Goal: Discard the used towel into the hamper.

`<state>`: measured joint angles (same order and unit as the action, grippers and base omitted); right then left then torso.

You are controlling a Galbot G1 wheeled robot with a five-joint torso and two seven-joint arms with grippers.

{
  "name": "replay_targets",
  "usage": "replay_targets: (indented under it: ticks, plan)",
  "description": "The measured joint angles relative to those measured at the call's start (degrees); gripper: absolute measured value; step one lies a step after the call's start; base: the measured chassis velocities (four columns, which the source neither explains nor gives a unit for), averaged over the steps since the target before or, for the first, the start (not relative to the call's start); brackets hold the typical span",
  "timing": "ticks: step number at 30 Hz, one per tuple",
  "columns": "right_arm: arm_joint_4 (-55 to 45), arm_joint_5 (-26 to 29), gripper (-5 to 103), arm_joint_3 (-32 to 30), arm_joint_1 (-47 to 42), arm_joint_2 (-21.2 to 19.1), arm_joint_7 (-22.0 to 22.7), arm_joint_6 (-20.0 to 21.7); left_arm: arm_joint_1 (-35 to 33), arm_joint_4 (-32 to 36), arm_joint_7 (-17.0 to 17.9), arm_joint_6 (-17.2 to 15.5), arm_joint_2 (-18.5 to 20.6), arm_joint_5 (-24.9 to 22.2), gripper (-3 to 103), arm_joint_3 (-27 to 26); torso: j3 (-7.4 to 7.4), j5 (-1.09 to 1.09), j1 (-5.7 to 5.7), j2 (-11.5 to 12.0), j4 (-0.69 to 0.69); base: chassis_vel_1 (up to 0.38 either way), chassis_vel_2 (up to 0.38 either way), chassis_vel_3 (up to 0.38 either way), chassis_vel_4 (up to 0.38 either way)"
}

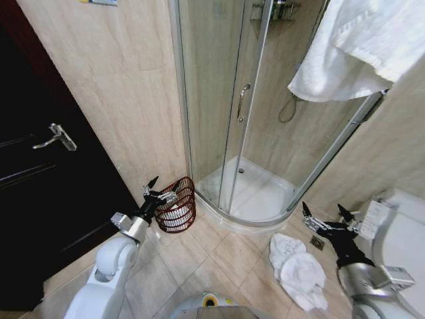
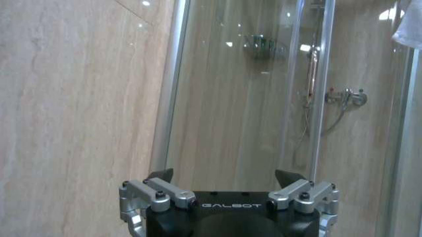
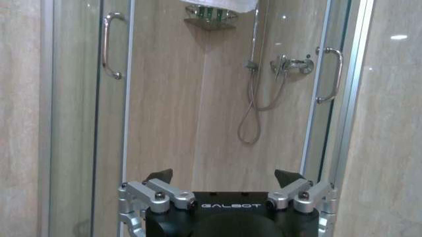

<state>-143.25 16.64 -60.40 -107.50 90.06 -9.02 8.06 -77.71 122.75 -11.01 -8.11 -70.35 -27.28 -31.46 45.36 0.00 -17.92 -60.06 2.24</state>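
Right gripper (image 1: 328, 214) gapes above towel (image 1: 298, 270); left gripper (image 1: 157, 187) gapes by hamper (image 1: 178, 206).

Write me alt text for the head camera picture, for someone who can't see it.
A crumpled white towel lies on the tiled bathroom floor by the robot's open right gripper, while the open left gripper hovers beside a reddish-brown wire hamper near the glass shower enclosure. Another white towel hangs at upper right.

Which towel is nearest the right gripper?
The crumpled white towel on the floor, just left of the open right gripper. The other towel hangs high over the shower enclosure, and something white already lies in the hamper.
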Motion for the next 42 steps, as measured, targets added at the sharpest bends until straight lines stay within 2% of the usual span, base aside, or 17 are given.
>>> replay_targets:
  ticks: [14,16,22,26,30,33,42]
  plan:
    - [0.0,0.1,100,0.1,0.3,0.0,0.0,-0.4,0.1,0.3,0.2,-0.1,-0.4,0.2,100,0.6,0.0,0.0,0.0,0.0,0.0,-0.126,0.131,0.126,-0.129]
    - [0.0,0.0,100,0.2,0.2,0.2,-0.3,-1.3,0.1,0.3,0.8,0.2,-0.5,0.1,100,0.8,0.0,0.0,0.0,0.0,0.0,-0.126,0.117,0.141,-0.124]
    - [0.0,-0.1,100,0.6,0.6,0.3,1.0,-1.0,0.8,1.0,1.9,-0.4,-0.5,-0.1,100,1.1,0.01,0.0,-0.04,0.0,0.01,-0.079,0.076,0.093,-0.091]
    - [0.0,-0.2,100,0.5,0.7,0.3,1.2,-0.9,1.4,1.2,2.0,0.3,-0.6,-0.4,100,1.1,0.05,0.0,-0.06,-0.1,0.0,0.0,0.0,0.0,0.0]
    - [0.0,-0.3,100,0.5,0.4,0.3,1.3,-0.9,1.7,1.2,2.0,1.4,-0.6,-0.8,100,1.2,0.34,0.01,-0.36,-0.7,0.0,0.0,0.0,0.0,0.0]
    - [0.0,-0.3,100,0.4,0.4,0.3,1.4,-1.0,1.8,1.4,2.0,1.5,-0.6,-0.8,100,1.3,1.02,0.0,-1.0,-2.0,0.0,0.0,0.0,0.0,0.0]
    - [0.0,-0.3,100,0.6,0.6,0.1,1.4,-1.0,1.6,2.4,1.8,0.2,-0.4,-0.6,100,1.2,2.51,0.0,-2.41,-4.9,0.0,0.0,0.0,0.0,0.0]
